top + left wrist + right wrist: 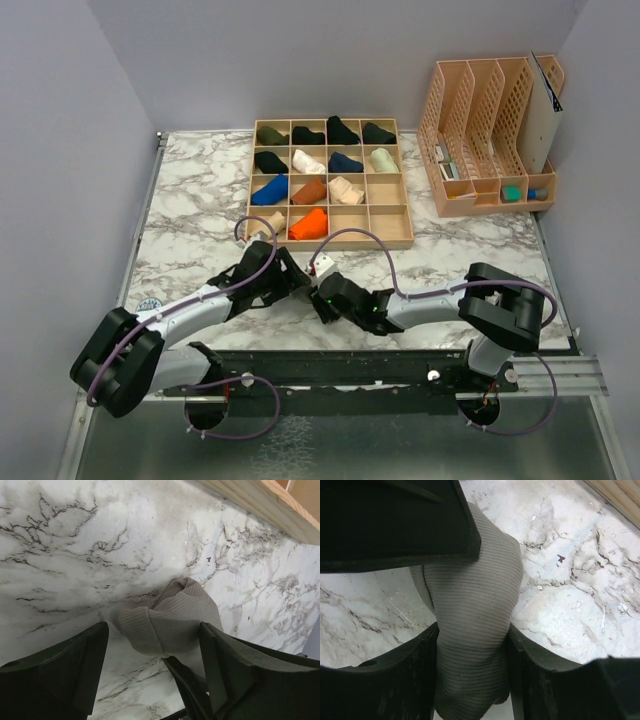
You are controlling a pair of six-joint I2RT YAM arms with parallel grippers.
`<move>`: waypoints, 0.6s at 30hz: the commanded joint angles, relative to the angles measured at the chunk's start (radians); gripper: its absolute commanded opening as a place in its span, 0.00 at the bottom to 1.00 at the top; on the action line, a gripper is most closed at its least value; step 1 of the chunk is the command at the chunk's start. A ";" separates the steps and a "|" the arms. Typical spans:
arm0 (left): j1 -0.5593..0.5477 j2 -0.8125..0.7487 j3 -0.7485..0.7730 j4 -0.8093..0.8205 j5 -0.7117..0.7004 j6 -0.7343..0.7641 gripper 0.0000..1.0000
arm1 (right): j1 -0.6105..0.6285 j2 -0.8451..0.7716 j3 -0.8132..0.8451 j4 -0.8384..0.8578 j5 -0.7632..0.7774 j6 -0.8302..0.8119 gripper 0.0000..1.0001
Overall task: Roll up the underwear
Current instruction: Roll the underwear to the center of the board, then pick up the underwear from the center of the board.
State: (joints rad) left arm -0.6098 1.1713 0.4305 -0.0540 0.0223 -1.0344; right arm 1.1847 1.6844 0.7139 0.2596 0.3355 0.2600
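The pale beige ribbed underwear point(172, 617) lies bunched in a loose roll on the marble table. My left gripper point(154, 628) is open, its fingers wide on either side of the roll, the left finger point(95, 655) apart from the cloth. My right gripper point(472, 630) is closing on the beige underwear point(470, 595), which lies between both fingers. In the top view the left gripper point(297, 283) and right gripper point(322, 296) meet tip to tip in front of the tray and hide the cloth. The grey underwear with a cream band is out of view.
A wooden compartment tray point(400, 238) with several rolled garments stands just behind the grippers; its edge shows in the left wrist view point(260, 505). A peach file organizer point(490, 130) stands at the back right. Grey walls enclose the table.
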 commanded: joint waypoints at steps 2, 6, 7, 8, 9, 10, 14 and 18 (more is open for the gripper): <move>0.002 0.052 -0.024 0.028 0.028 0.009 0.76 | 0.002 0.057 -0.002 -0.148 -0.067 -0.038 0.53; 0.002 0.020 -0.043 -0.006 -0.001 -0.021 0.79 | 0.001 0.072 0.014 -0.157 -0.053 -0.037 0.36; 0.002 -0.003 -0.041 -0.023 -0.012 -0.025 0.80 | 0.000 0.074 0.017 -0.162 -0.045 -0.034 0.28; 0.003 -0.026 -0.035 -0.046 -0.029 -0.026 0.81 | 0.000 0.074 0.018 -0.165 -0.039 -0.032 0.22; 0.004 -0.051 -0.025 -0.082 -0.059 -0.026 0.82 | -0.001 0.071 0.018 -0.167 -0.037 -0.033 0.18; 0.006 -0.075 -0.011 -0.119 -0.083 -0.028 0.85 | -0.002 0.069 0.019 -0.170 -0.033 -0.034 0.13; 0.026 -0.160 0.037 -0.267 -0.168 -0.046 0.94 | -0.008 0.041 0.017 -0.177 -0.012 -0.045 0.00; 0.052 -0.267 0.043 -0.341 -0.196 -0.090 0.97 | -0.018 -0.040 -0.004 -0.174 0.039 -0.054 0.00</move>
State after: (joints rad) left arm -0.5804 1.0023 0.4419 -0.2531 -0.0837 -1.0752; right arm 1.1812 1.6947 0.7502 0.2184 0.3176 0.2276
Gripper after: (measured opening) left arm 0.957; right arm 0.162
